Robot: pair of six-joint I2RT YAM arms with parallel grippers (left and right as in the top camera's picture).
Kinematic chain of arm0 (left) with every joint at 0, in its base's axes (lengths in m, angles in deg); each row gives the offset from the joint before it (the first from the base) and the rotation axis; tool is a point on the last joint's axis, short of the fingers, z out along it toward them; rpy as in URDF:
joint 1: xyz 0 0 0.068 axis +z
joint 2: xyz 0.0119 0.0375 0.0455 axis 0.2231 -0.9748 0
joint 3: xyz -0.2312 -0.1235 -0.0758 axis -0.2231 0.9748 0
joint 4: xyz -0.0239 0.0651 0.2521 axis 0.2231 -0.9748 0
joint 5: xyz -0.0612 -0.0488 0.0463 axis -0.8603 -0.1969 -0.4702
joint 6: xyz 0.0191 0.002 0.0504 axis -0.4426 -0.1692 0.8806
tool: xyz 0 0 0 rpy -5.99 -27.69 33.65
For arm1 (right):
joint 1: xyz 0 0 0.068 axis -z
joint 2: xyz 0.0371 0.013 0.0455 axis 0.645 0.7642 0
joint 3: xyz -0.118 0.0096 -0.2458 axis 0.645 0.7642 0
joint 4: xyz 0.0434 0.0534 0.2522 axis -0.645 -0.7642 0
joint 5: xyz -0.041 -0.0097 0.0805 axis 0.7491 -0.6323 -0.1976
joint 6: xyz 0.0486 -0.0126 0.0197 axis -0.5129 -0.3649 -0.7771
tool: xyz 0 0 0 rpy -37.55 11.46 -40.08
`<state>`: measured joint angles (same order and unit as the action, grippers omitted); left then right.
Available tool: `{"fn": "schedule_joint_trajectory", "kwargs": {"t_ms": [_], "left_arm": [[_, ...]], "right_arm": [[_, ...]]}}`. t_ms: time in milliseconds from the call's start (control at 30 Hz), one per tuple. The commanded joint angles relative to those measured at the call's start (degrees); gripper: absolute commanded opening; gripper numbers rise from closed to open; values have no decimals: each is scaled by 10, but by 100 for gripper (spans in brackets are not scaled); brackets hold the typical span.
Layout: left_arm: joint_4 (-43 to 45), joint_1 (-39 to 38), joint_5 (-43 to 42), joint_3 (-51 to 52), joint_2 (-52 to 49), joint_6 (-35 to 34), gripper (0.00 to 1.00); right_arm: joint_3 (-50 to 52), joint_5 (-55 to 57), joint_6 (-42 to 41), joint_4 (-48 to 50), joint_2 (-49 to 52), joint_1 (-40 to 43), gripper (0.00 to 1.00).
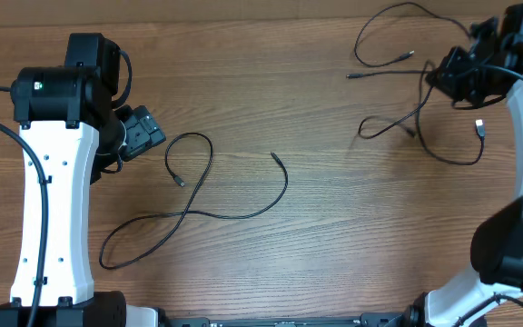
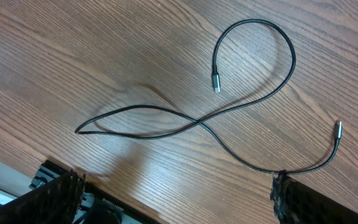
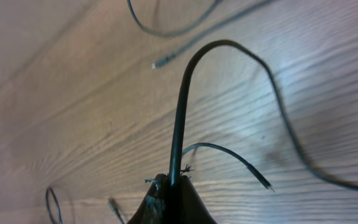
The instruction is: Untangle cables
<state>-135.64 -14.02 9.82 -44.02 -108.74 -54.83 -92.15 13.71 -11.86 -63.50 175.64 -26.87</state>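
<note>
Wooden table (image 1: 334, 254), plain grain throughout.

Item one: single cable (image 2: 201, 122), laid left of centre in one crossing loop, both plugs free. The left gripper (image 2: 176, 186) is held above it with jaws spread wide, nothing grasped.

Item two: other cables (image 1: 390, 125), far right, overlapped. The right gripper (image 3: 169, 183) is clamped on one black cable (image 3: 180, 112), which is lifted off the wood.

Handling note: the held strand is best drawn slowly away from its neighbours, with loops watched for snagging plugs and tension kept low.

Brands, labels, lettering: none legible.
</note>
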Motion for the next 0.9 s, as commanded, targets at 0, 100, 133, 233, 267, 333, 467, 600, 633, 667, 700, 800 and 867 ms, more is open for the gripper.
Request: {"fn": "schedule_joint_trajectory", "kwargs": {"t_ms": [0, 100, 133, 233, 267, 333, 467, 600, 633, 667, 700, 800, 867], "left_arm": [[1, 0, -1, 4, -1, 3, 99], [1, 0, -1, 4, -1, 3, 100], [1, 0, -1, 4, -1, 3, 99], [1, 0, -1, 4, -1, 3, 100], [1, 0, -1, 4, -1, 3, 99], [1, 0, -1, 4, -1, 3, 100], [1, 0, -1, 4, -1, 3, 100], [1, 0, -1, 4, -1, 3, 99], [1, 0, -1, 4, -1, 3, 100], [1, 0, -1, 4, -1, 3, 99], [1, 0, -1, 4, -1, 3, 99], [1, 0, -1, 4, -1, 3, 100], [1, 0, -1, 4, -1, 3, 99]], "right_arm": [[18, -46, -1, 3, 20, 0, 4], [19, -38, -1, 0, 31, 0, 17], [19, -27, -2, 0, 33, 1, 23], [19, 64, -52, -4, 33, 4, 24], [19, 102, -75, -7, 33, 5, 25], [19, 162, -95, -13, 33, 6, 30], [19, 211, -95, -19, 33, 6, 42], [19, 205, -95, -23, 33, 6, 49], [19, 195, -94, -23, 33, 6, 49], [19, 181, -87, -21, 33, 6, 49], [19, 159, -71, -19, 33, 6, 49], [19, 64, -13, -9, 33, 5, 49], [19, 7, 13, -5, 33, 5, 49]]}}
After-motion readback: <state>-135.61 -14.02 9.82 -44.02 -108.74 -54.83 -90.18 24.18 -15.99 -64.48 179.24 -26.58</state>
